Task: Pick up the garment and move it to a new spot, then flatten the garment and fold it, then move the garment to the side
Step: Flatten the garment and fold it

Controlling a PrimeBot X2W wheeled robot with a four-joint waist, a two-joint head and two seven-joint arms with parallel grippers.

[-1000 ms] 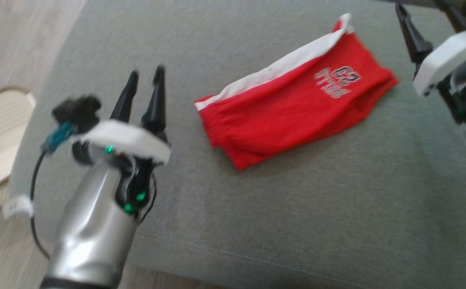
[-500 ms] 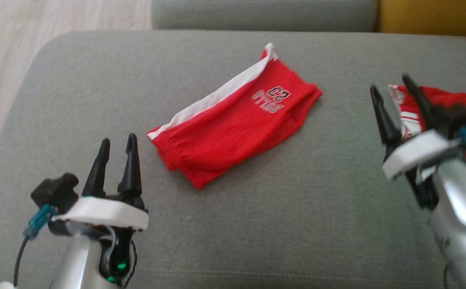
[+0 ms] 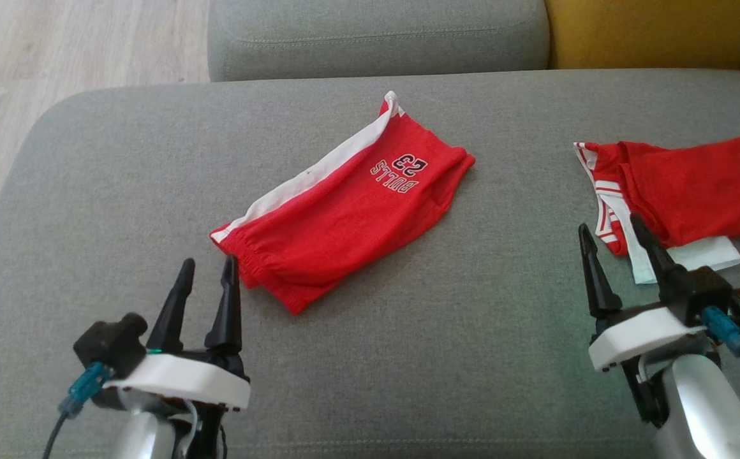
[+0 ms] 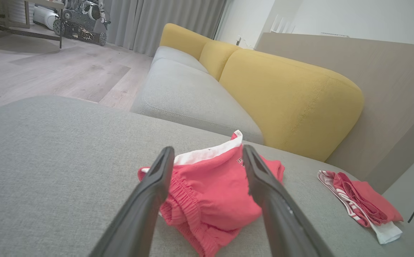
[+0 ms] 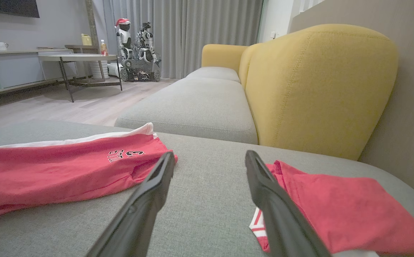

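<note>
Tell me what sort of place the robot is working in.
Most likely a living room, perhaps a staged test home: a grey sofa seat with yellow back cushions, floor-length curtains over a wood floor, and a side table. Another robot parked by the curtains hints at a lab setting.

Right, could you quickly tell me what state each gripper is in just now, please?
Left gripper: open, holding nothing, close to the red shorts.
Right gripper: open, holding nothing, near the folded red garment.
</note>
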